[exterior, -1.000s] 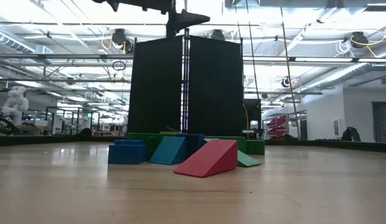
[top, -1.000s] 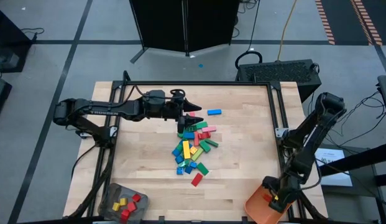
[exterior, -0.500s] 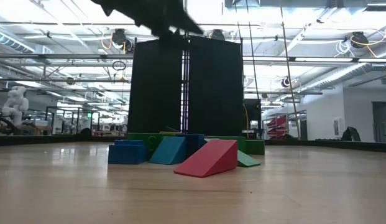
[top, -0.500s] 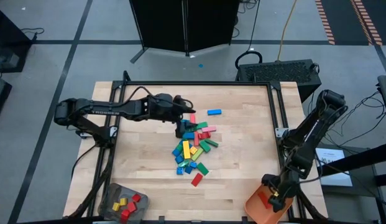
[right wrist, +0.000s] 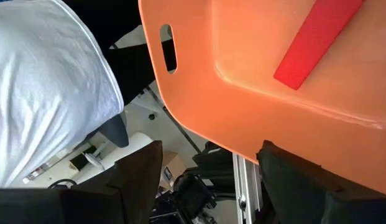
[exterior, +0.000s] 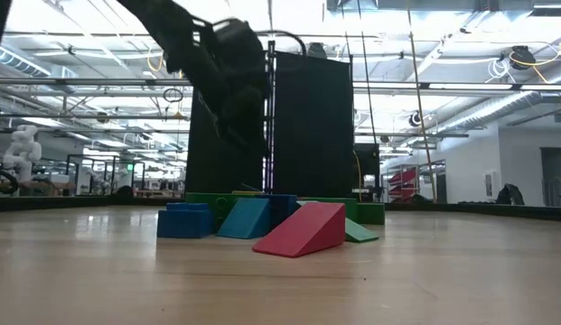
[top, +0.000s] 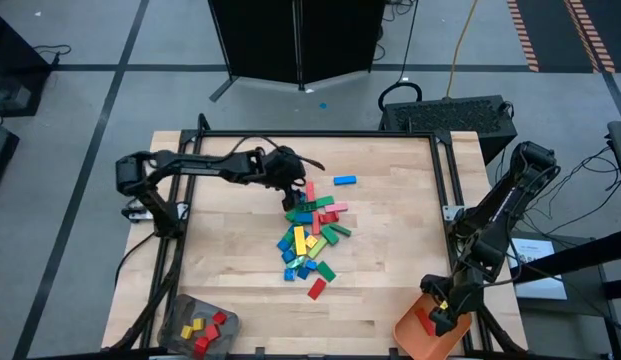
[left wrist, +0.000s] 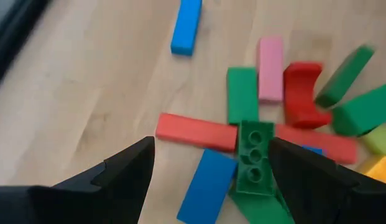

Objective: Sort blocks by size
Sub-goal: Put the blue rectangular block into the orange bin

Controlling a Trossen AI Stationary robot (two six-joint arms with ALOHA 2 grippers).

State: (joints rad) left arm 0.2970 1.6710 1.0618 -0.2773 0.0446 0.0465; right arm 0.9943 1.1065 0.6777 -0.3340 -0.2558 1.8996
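The left arm reaches from the table's left edge across to its middle, elbow bent, wrist tipped downward — the left gripper [top: 290, 197] hangs low over the table's centre with its two dark fingers [left wrist: 118, 174] spread wide and nothing between them. The right arm folds back on itself at the table's right side, forearm slanting down to the near right corner — the right gripper [top: 433, 322] points downward there, its fingers [right wrist: 133, 180] held apart and empty.
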